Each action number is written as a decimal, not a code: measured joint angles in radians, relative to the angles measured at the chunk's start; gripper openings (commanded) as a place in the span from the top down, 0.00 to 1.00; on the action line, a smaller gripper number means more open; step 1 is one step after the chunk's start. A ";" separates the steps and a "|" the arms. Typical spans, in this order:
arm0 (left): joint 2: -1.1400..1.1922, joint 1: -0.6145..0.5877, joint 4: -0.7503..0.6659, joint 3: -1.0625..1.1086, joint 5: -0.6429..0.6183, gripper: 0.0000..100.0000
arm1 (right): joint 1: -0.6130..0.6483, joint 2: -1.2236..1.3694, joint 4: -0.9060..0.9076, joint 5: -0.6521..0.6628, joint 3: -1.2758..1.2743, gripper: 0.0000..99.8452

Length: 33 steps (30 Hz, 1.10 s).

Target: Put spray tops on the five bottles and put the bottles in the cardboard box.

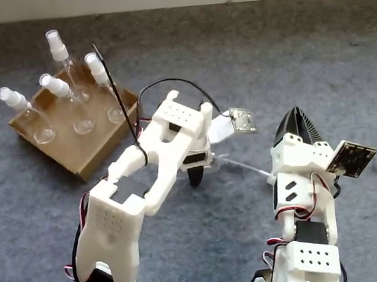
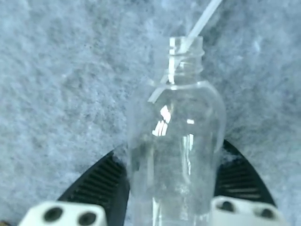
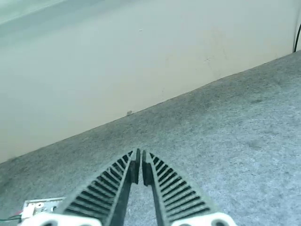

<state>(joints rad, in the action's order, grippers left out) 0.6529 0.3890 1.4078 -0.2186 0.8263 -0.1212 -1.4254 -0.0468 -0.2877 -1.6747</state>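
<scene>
Over fuzzy grey carpet [image 2: 61, 84], the left pincer [image 2: 174, 176] clamps a clear round-shouldered bottle [image 2: 174, 127]; ribbed right pincer [image 3: 139, 167] closed.

Box at far left, pincers to its right.
Four bottles [image 1: 66, 101] sit in the cardboard box [image 1: 45, 150] at the desk's [image 1: 343, 53] far left. Right of it the left pincer [image 2: 171, 155] grips a fifth bottle [image 2: 174, 122], with the right pincer [image 3: 139, 160] farther right.

Left arm [image 1: 119, 218] and right arm [image 1: 303, 192]: white shells dotted with holes — black ribbed fingers [image 3: 106, 188], thin black cables [image 1: 120, 101].
</scene>
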 measured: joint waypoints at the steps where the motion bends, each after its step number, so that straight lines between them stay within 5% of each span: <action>1: 0.000 0.000 0.003 -0.003 0.000 0.82 | 0.000 0.000 0.000 0.000 0.000 0.99; 8: 0.008 -0.002 0.064 -0.072 -0.003 0.69 | 0.000 0.000 0.000 0.000 0.000 0.99; 18: 0.011 -0.015 0.189 -0.210 -0.011 0.69 | 0.000 0.000 0.000 0.000 0.000 0.99; 33: 0.046 0.071 0.196 -0.249 -0.011 0.71 | 0.000 0.000 0.000 0.000 0.000 0.99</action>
<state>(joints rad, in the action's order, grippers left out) 0.6989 0.4595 1.6042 -0.4672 0.8155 -0.1212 -1.4254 -0.0468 -0.2877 -1.6747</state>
